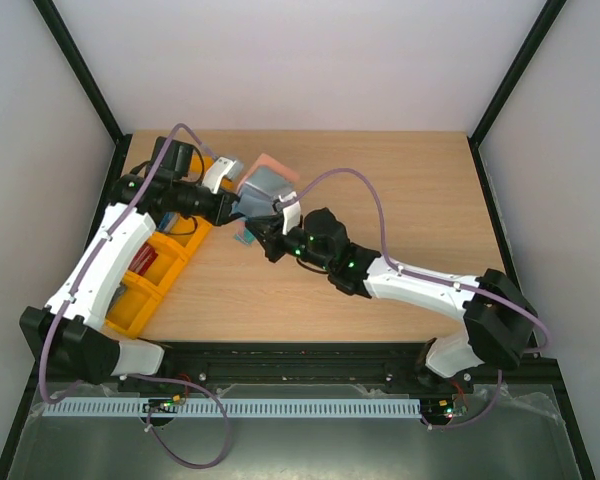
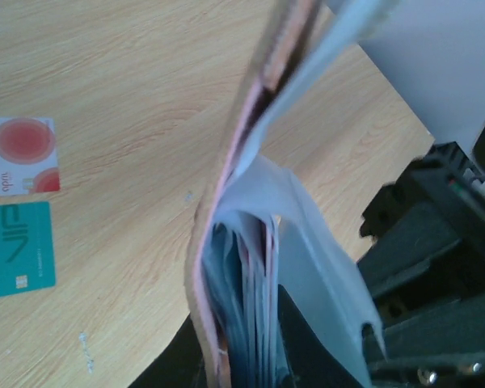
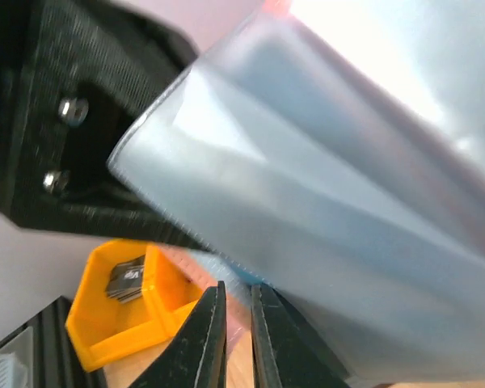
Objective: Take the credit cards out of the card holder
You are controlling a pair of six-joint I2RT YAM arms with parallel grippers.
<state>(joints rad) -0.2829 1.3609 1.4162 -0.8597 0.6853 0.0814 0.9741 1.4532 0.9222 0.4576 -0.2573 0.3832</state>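
My left gripper (image 1: 234,205) is shut on the card holder (image 1: 265,188) and holds it open above the table. In the left wrist view the holder (image 2: 250,267) stands edge-on between my fingers, reddish-brown outside, grey-blue leaves inside. The pale white-pink card with the red round mark (image 2: 24,155) and the teal-green card (image 2: 18,247) lie flat on the table, side by side and outside the holder. The teal card (image 1: 245,238) shows in the top view. My right gripper (image 1: 268,236) is just below the holder (image 3: 323,202), its jaws (image 3: 238,339) nearly together with nothing between them.
Orange plastic bins (image 1: 155,265) stand at the left under my left arm; one compartment (image 3: 121,315) holds dark cards. The two arms meet close together at the table's back left. Bare wood lies to the right and the front.
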